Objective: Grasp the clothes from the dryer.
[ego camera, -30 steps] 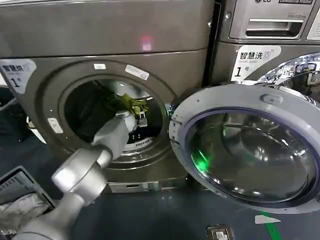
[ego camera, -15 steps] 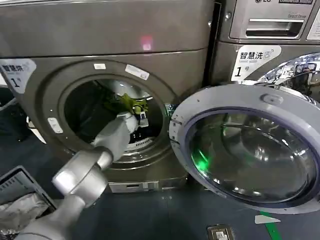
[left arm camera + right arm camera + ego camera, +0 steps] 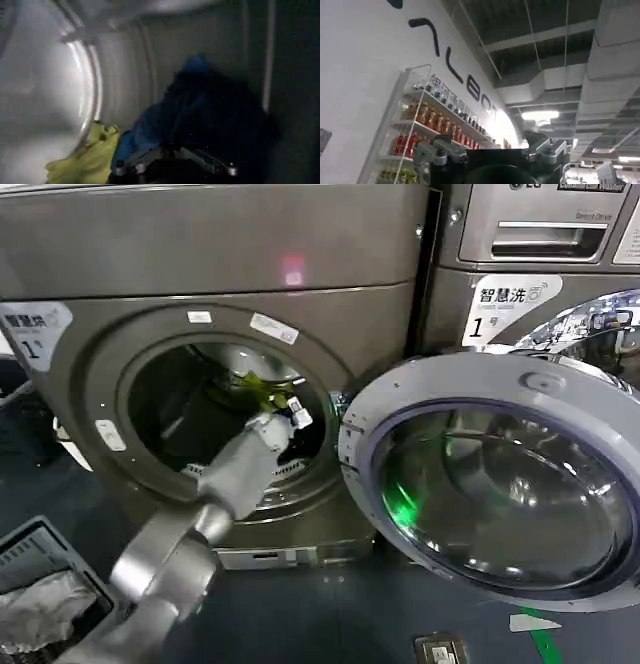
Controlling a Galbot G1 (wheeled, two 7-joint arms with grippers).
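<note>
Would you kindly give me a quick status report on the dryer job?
Left gripper open inside dryer, nothing held. Clothes ahead in drum. Right gripper parked, pointing at the ceiling.

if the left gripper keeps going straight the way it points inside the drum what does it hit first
Most likely the dark navy garment, heaped right ahead of the open left gripper; the yellow-green garment lies off to one side. Depth is unclear.

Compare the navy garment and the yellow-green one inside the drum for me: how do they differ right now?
The navy garment is the larger of the two, heaped high against the drum's back wall; the yellow-green garment is a smaller, lower crumple beside it. The navy one lies straight ahead of the left claw; the yellow-green one sits off to one side, nearer the bright drum wall. Both are loose in the dryer, neither yet gripped.
</note>
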